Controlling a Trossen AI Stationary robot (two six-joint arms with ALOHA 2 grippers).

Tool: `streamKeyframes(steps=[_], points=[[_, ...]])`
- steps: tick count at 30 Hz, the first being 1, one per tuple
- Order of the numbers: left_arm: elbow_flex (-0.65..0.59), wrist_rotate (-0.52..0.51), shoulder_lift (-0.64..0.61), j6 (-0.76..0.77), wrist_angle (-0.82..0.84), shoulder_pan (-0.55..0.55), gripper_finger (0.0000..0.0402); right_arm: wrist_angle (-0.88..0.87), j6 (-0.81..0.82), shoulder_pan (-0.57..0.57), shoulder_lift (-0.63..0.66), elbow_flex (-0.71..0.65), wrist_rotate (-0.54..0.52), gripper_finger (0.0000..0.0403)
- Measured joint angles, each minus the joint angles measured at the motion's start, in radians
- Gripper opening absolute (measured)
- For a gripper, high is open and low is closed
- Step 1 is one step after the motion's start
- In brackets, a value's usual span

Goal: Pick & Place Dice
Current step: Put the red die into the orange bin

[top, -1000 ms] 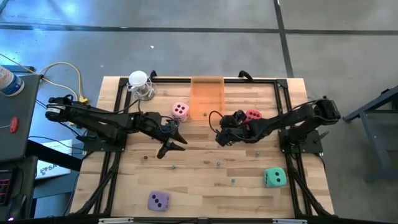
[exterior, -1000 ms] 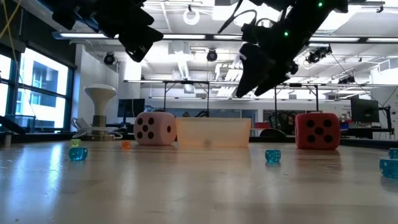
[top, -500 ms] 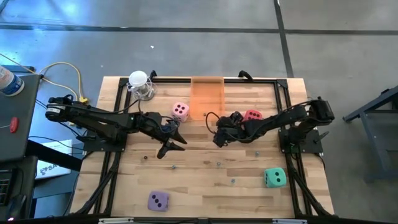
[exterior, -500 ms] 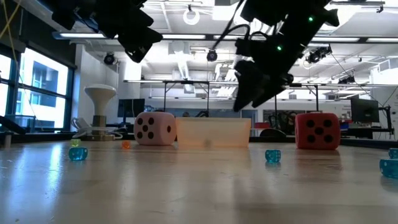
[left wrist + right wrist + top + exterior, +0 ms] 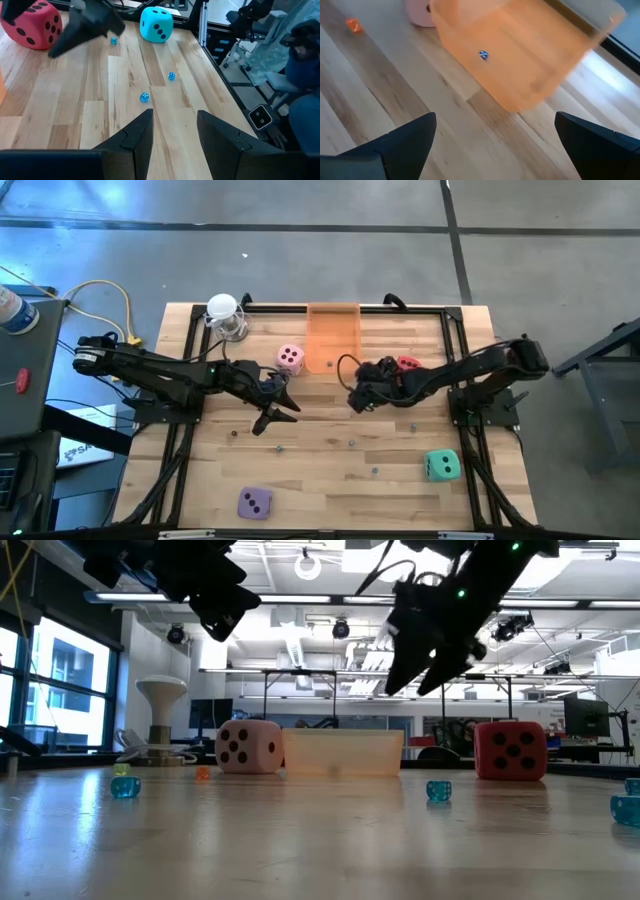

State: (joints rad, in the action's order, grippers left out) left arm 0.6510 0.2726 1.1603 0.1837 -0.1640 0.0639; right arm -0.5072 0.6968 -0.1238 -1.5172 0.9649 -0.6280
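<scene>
Four large dice sit apart on the table. Nearest lie the purple die (image 5: 254,502) and teal die (image 5: 441,466), toward opposite front corners. Mid-table, both grippers hover empty: the left gripper (image 5: 277,409) with fingers parted, the right gripper (image 5: 354,399) spread wide, facing the orange bin (image 5: 332,337). Farther back, the pink die (image 5: 290,359) rests just beside the bin, the red die (image 5: 407,364) behind the right arm. Risk, as I judge it: that arm could nudge the red die when it swings, or scatter the tiny dice.
</scene>
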Motion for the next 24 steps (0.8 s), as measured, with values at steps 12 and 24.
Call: streamKeyframes(steps=[12, 24], points=[[0.001, 0.000, 0.000, 0.000, 0.010, 0.000, 0.0148, -0.535, 0.464, -0.001, 0.217, 0.000, 0.019, 0.0400], [0.001, 0.000, 0.000, -0.003, 0.013, 0.000, 0.0148, -0.692, 0.800, -0.001, 0.186, 0.000, 0.006, 0.0400]])
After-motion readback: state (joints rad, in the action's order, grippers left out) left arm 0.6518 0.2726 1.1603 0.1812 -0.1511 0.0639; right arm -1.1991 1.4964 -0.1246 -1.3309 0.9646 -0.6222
